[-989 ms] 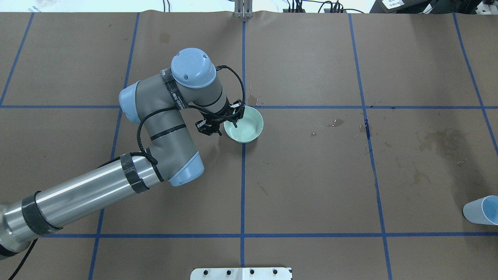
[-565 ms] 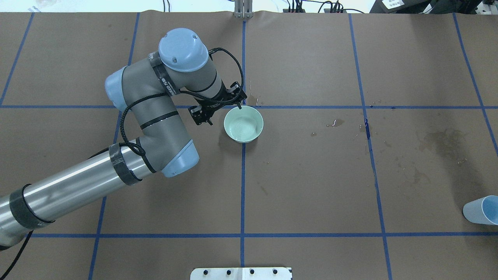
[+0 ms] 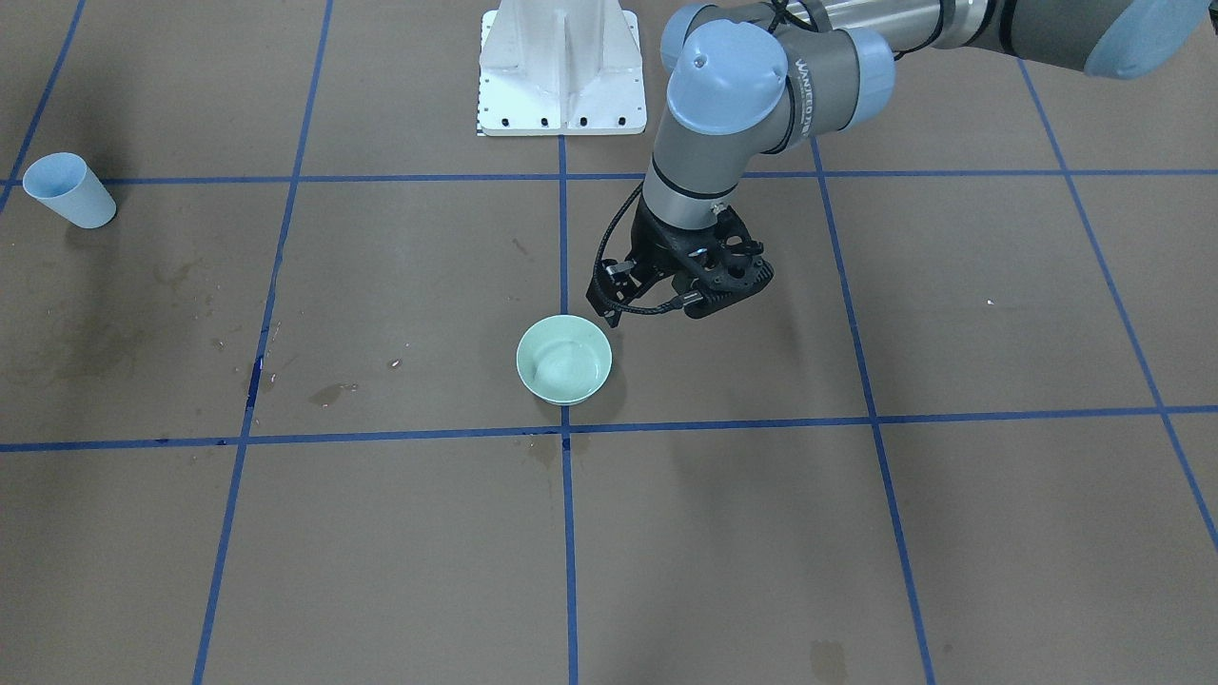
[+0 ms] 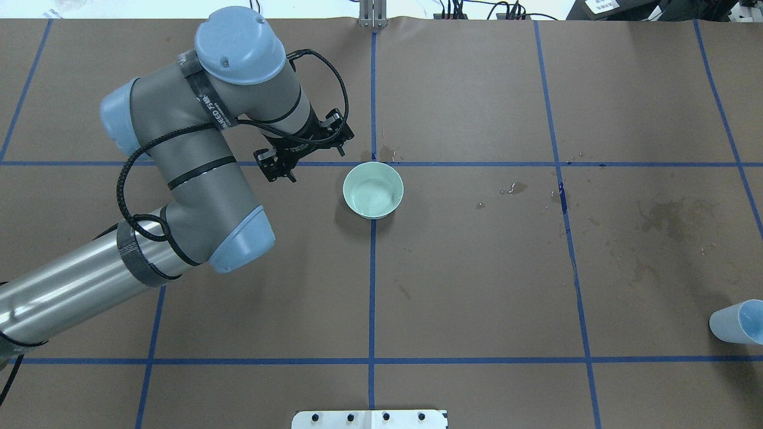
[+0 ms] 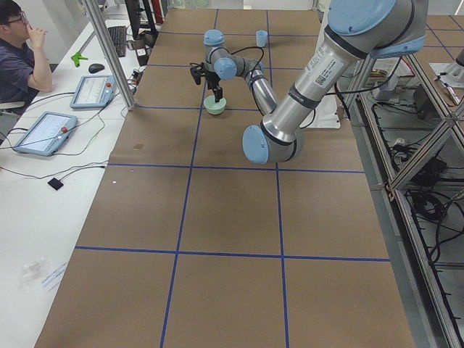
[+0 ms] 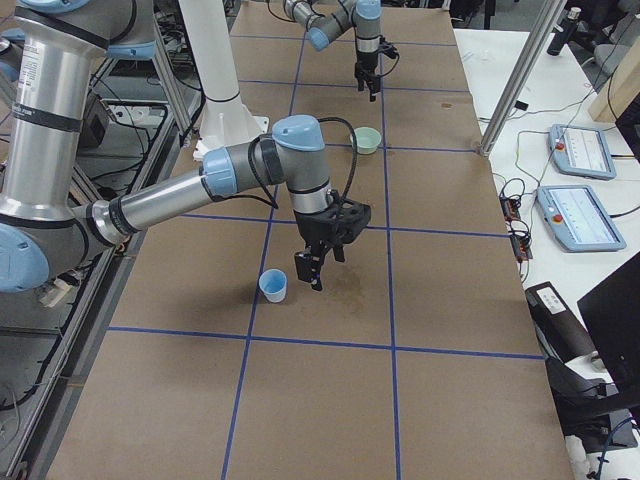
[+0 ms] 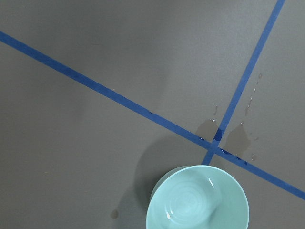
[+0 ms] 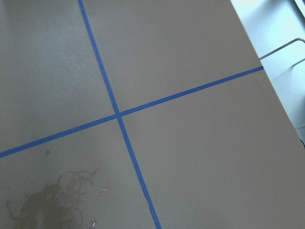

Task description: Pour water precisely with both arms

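A pale green bowl [image 4: 373,190] stands on the brown table cover at a blue tape crossing. Water shows in it as ripples and pale glints [image 7: 212,183]. My left gripper [image 4: 307,156] hangs open and empty above the table, to the left of the bowl and apart from it; it also shows in the front-facing view [image 3: 657,306]. My right gripper [image 6: 318,262] shows only in the exterior right view, beside a light blue cup [image 6: 272,285]; it is open.
The blue cup [image 4: 736,322] stands at the right edge of the top picture. Wet stains [image 4: 673,217] and small drops [image 4: 514,189] mark the cover right of the bowl. The white pedestal base [image 3: 561,67] is at the robot's side.
My left gripper had one finger inside the bowl at its rim. It has let go, lifted and moved away to the left. The bowl has stayed in place.
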Robot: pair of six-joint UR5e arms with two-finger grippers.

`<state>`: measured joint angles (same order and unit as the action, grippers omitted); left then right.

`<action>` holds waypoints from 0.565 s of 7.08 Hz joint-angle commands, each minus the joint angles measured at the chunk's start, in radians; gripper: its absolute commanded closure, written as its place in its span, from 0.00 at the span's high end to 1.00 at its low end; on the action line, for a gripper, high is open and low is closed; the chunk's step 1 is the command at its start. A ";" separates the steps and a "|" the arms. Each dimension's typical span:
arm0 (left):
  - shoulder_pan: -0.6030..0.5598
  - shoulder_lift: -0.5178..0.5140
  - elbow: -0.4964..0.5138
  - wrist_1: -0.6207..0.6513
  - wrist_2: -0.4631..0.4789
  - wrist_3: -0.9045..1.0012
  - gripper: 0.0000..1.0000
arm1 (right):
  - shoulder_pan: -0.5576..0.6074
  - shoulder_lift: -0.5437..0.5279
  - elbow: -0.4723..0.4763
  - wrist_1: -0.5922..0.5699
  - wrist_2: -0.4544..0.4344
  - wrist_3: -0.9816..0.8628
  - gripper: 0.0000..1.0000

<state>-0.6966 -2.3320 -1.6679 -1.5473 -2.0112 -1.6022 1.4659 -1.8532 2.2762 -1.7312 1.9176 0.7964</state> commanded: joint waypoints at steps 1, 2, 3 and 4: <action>-0.015 0.065 -0.116 0.074 0.005 0.002 1.00 | -0.285 -0.038 0.177 -0.173 -0.246 0.495 0.98; -0.017 0.065 -0.130 0.088 0.005 0.002 1.00 | -0.473 -0.038 0.234 -0.292 -0.381 0.741 0.98; -0.017 0.066 -0.130 0.090 0.005 0.002 1.00 | -0.627 -0.031 0.273 -0.409 -0.463 0.946 0.98; -0.018 0.066 -0.130 0.090 0.005 0.002 1.00 | -0.782 -0.008 0.275 -0.533 -0.532 1.157 0.98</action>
<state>-0.7132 -2.2674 -1.7937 -1.4609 -2.0065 -1.6000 0.8740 -1.8797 2.5274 -2.1185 1.4824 1.6962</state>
